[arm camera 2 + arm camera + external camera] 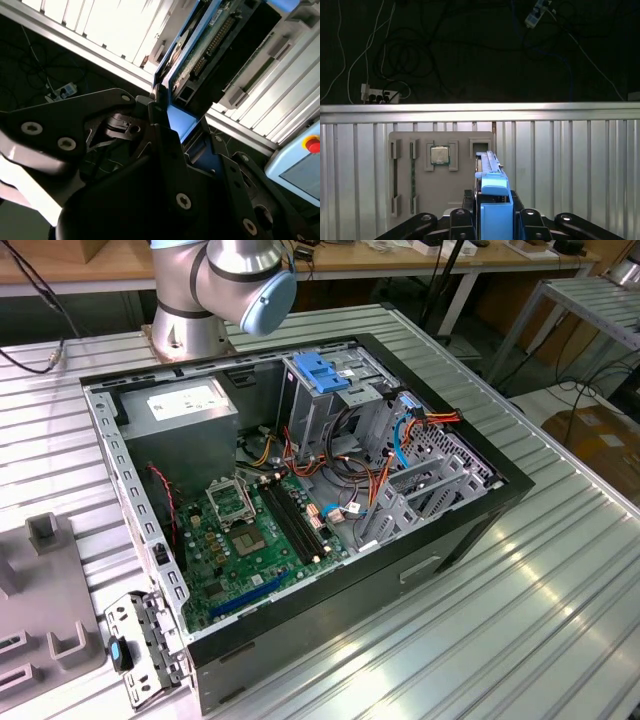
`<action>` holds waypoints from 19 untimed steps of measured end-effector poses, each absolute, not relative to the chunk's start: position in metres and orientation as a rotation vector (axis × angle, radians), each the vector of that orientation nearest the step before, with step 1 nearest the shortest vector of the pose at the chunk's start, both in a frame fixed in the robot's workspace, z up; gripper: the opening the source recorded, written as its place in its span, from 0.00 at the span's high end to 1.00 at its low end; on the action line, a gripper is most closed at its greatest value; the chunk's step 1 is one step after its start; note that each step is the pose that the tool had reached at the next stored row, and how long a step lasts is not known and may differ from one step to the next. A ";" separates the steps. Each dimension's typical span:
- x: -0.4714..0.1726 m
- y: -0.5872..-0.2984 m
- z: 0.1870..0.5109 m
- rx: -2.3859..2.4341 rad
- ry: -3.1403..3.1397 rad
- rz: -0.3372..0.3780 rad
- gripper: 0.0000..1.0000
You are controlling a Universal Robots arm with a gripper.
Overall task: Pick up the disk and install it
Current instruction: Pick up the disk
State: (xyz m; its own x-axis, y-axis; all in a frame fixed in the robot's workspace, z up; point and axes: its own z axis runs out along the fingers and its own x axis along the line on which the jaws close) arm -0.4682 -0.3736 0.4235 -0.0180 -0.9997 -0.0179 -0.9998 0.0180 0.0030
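In both wrist views my gripper (pixel 494 221) (pixel 176 131) is shut on the disk (pixel 493 197). I see the disk edge-on, with its blue plastic rail between the dark fingers (pixel 461 220). The second wrist view shows the disk (pixel 202 47) from its underside, with a green circuit board and a connector row running away from the jaws. It hangs over the grey holder plate (pixel 420 200) on the ribbed table, close to an empty slot (pixel 480 147). The exterior view has the open computer case (pixel 480 510) with its metal drive cage (pixel 335 415) and light-blue latch (pixel 322 370).
A square chip (pixel 439 154) sits in the holder plate. Inside the case lie the motherboard (pixel 250 535), orange and blue cables (pixel 400 435) and a grey box with a white sticker (pixel 185 410). The arm's base (pixel 215 285) stands behind the case. A pendant with a red button (pixel 312 144) lies nearby.
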 end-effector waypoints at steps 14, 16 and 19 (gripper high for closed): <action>-0.468 -0.374 0.455 -2.193 2.233 0.025 0.63; -0.468 -0.374 0.455 -2.193 2.233 0.024 0.63; -0.468 -0.374 0.455 -2.193 2.233 0.025 0.63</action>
State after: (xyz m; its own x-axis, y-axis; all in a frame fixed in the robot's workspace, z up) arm -0.4682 -0.3736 0.4554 -0.0181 -0.9997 -0.0193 -0.9998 0.0180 0.0031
